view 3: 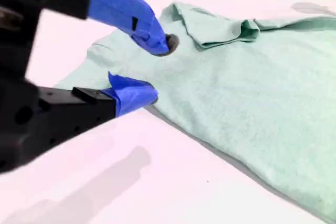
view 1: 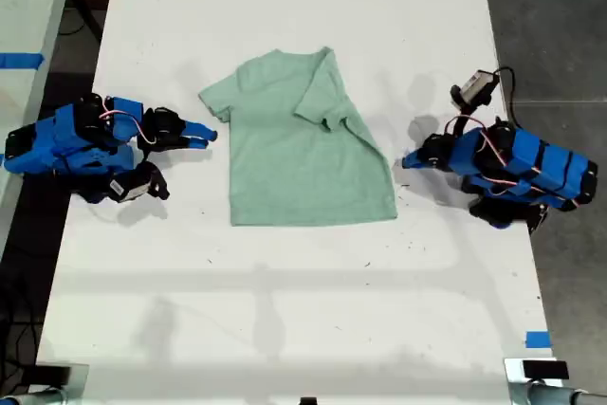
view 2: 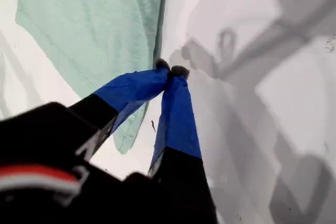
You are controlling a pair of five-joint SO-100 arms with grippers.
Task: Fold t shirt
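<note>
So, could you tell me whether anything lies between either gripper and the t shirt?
Nothing visible does. My first gripper, shut, sits just off the t shirt at its exterior-view right edge, and my second gripper, open, is at the sleeve on the exterior view's left. Only bare table lies between.

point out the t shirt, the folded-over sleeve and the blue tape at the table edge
t shirt [view 1: 303, 177], exterior view, middle of the body cloth
folded-over sleeve [view 1: 324, 94], exterior view, on the flap lying across the chest
blue tape [view 1: 537, 339], exterior view, middle of the strip

a white table [view 1: 285, 329] carries the mint t shirt [view 1: 294, 158], one sleeve folded inward.
</note>
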